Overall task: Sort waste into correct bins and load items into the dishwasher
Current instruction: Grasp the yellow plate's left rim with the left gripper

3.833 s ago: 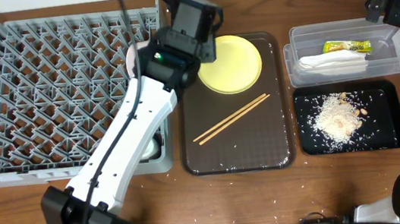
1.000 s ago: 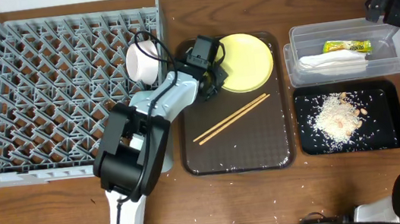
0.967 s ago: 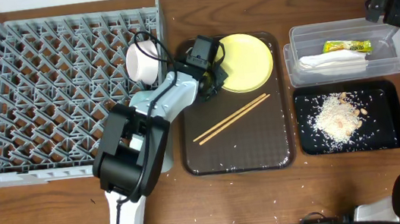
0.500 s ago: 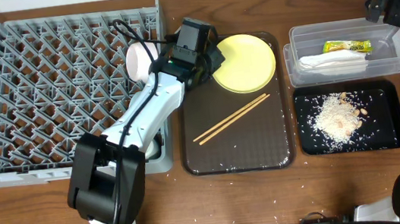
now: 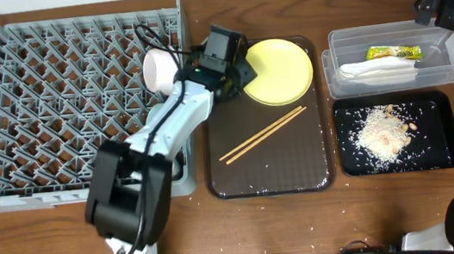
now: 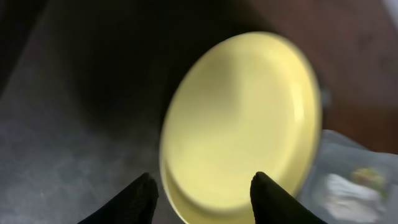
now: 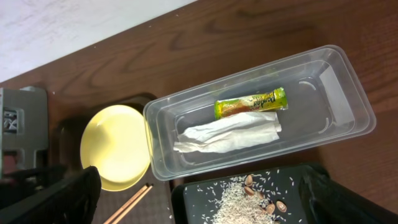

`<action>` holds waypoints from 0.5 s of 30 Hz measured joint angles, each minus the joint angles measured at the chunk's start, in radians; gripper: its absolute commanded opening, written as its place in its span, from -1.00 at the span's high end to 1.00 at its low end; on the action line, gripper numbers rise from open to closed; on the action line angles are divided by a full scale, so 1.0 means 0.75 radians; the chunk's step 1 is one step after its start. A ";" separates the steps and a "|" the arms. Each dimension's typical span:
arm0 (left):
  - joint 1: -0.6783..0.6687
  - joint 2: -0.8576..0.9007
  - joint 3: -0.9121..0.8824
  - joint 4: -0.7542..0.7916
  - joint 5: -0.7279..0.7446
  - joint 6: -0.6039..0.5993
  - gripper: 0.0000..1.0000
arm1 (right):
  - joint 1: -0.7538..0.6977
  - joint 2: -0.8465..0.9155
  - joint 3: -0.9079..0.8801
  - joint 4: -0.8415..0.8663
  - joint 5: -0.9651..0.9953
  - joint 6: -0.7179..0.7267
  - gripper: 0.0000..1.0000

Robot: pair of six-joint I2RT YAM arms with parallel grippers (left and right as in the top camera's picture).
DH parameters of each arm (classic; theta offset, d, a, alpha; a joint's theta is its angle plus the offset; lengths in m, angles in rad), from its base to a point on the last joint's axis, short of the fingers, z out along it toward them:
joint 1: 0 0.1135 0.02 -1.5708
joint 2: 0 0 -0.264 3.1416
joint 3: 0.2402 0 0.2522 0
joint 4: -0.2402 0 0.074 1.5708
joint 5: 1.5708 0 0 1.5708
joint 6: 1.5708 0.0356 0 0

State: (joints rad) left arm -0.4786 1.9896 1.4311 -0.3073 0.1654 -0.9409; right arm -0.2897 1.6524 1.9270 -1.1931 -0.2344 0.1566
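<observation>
Yellow plate is lying flat on the brown serving tray, upper centre of the overhead frame, just right of the grey dish rack. Left tool is sitting at its left rim, fingers standing apart and not pinching it (wrist view is blurring badly). Right tool is hanging wide by the clear tub, upper right, carrying nothing. Judging the plate: rigid, light, glossy, so probably slipping easily and chipping if dropped. I'm betting on pinching the raised rim edge-on.
</observation>
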 measured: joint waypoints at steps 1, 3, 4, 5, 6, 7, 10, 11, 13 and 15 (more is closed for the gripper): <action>0.000 0.031 -0.001 0.009 0.008 0.005 0.01 | 0.000 0.000 0.000 0.000 0.000 0.000 -0.98; 0.000 0.105 -0.001 0.036 0.032 0.015 0.03 | 0.000 0.000 0.001 0.000 0.000 0.000 -0.98; 0.000 0.130 -0.002 0.048 0.046 0.025 0.03 | 0.000 0.000 0.000 0.000 0.000 0.001 -0.98; 0.000 0.143 -0.002 0.064 0.057 0.031 0.03 | 0.000 0.000 0.000 0.000 0.000 0.000 -0.99; 0.000 0.154 -0.002 0.079 0.065 0.034 0.10 | 0.000 0.000 0.001 0.000 0.000 0.000 -0.98; 0.000 0.161 -0.002 0.097 0.079 0.046 0.11 | 0.000 0.000 0.001 0.000 0.000 0.000 -0.98; 0.000 0.161 -0.002 0.117 0.094 0.091 0.16 | 0.000 0.000 0.000 0.000 0.000 0.001 -0.98; 0.000 0.161 -0.002 0.117 0.096 0.102 0.16 | 0.000 0.000 0.000 0.000 0.000 0.000 -0.98; 0.000 0.161 -0.002 0.118 0.097 0.114 0.17 | 0.000 0.000 0.000 0.000 0.000 0.000 -0.98; 0.000 0.171 -0.002 0.119 0.097 0.121 0.17 | 0.000 0.000 0.001 0.000 0.000 0.000 -0.99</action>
State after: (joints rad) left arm -0.4786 2.1178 1.4300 -0.2184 0.2382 -0.8501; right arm -0.2897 1.6524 1.9274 -1.1931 -0.2344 0.1566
